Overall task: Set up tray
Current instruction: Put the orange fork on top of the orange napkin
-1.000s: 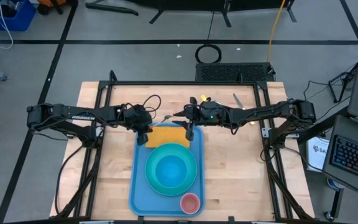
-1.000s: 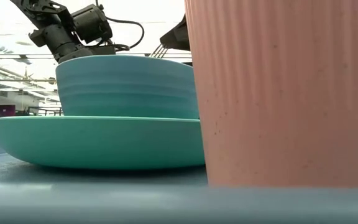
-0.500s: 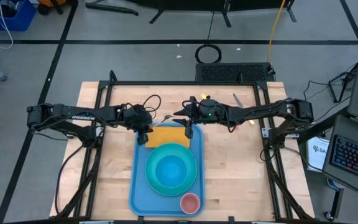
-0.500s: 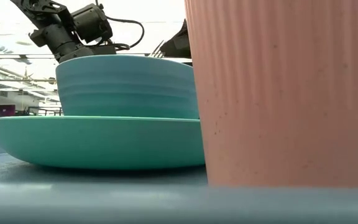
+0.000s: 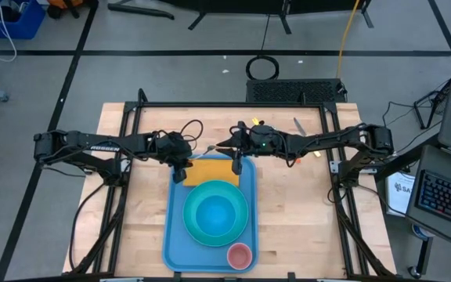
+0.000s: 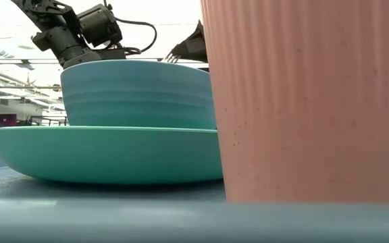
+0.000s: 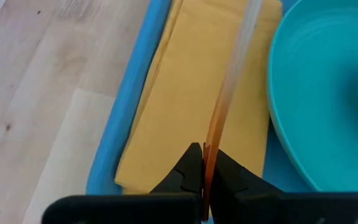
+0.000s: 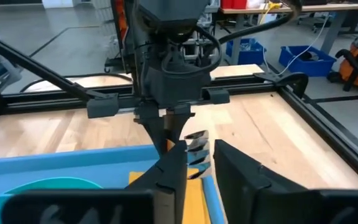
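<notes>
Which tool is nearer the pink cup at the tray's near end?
Right, narrowly. The right tool is over the napkin's right edge, on the pink cup's side of the tray; the left tool is at the napkin's left edge.

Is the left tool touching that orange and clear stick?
Touching. Left wrist view: the left tool is shut on the stick, its fingers pressing both sides.
</notes>
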Motion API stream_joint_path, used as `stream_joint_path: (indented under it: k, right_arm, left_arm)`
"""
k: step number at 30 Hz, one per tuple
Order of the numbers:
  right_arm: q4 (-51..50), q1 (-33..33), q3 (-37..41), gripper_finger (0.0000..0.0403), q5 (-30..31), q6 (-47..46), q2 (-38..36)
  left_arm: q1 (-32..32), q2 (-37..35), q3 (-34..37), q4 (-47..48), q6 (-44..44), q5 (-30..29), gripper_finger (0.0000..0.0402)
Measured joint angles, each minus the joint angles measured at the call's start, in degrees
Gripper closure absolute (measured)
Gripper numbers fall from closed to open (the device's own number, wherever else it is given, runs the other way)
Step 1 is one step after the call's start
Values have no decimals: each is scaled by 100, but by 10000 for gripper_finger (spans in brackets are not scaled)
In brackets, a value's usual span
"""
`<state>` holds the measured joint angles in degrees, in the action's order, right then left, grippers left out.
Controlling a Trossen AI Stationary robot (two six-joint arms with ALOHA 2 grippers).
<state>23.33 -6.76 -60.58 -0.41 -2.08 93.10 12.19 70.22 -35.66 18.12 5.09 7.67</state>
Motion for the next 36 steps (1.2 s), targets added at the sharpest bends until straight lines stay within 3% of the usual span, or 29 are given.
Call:
stream_joint_path:
  k: [7,20,36]
  right_arm:
    - [-5,-46,0,395,-133,-7,0]
    - [-218,-143,0,402,270,-968,0]
    - [-487,-380,4,403,-143,-2170,0]
  left_arm:
    - [2,-2,0,51,31,84,397]
    - [-39,-4,2,-166,-72,-18,360]
    - [-25,-31,-2,-43,-346,-49,355]
